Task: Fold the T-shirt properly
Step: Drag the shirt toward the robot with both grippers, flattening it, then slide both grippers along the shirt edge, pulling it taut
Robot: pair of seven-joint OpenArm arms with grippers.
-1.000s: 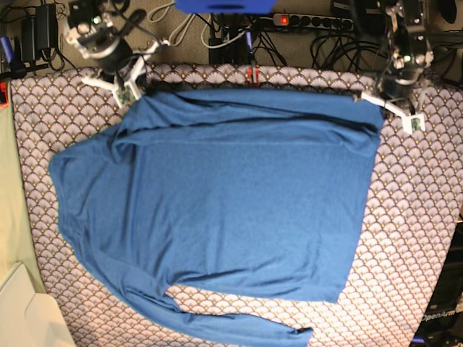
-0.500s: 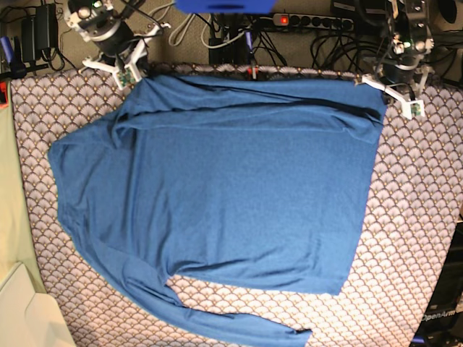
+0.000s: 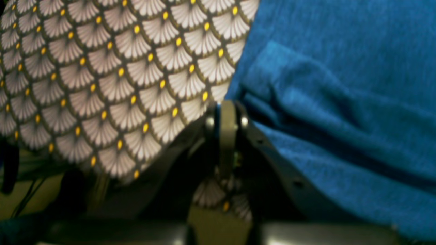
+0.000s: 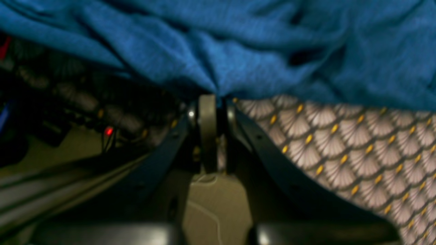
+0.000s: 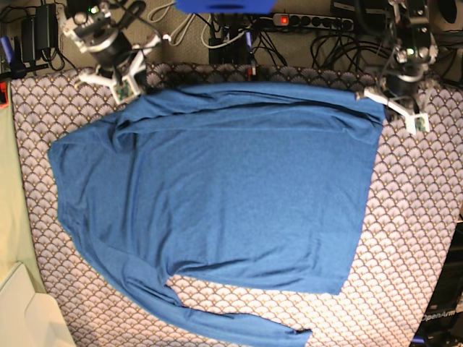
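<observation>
The plain blue T-shirt [image 5: 231,188] lies spread across the scallop-patterned tablecloth [image 5: 412,217], one long sleeve [image 5: 239,329] trailing along the near edge. A folded band of fabric runs along its far edge. At the far right corner my left gripper [image 5: 369,97] is shut on the shirt's edge; close up, the left gripper [image 3: 226,105] pinches where the T-shirt [image 3: 340,102] meets the cloth. At the far left corner my right gripper [image 5: 130,96] is shut on the shirt. In the right wrist view the T-shirt [image 4: 238,44] puckers into the right gripper [image 4: 214,98].
Beyond the table's far edge lie a power strip [image 5: 311,22] with a red light and tangled cables. A pale green surface [image 5: 11,202] and a white object [image 5: 22,311] border the table on the left. Bare tablecloth shows right of the shirt.
Both grippers drew the shirt's far edge toward the back of the table, then came slightly forward again. The far edge now bows slightly toward the back and the rest of the shirt has barely shifted.
</observation>
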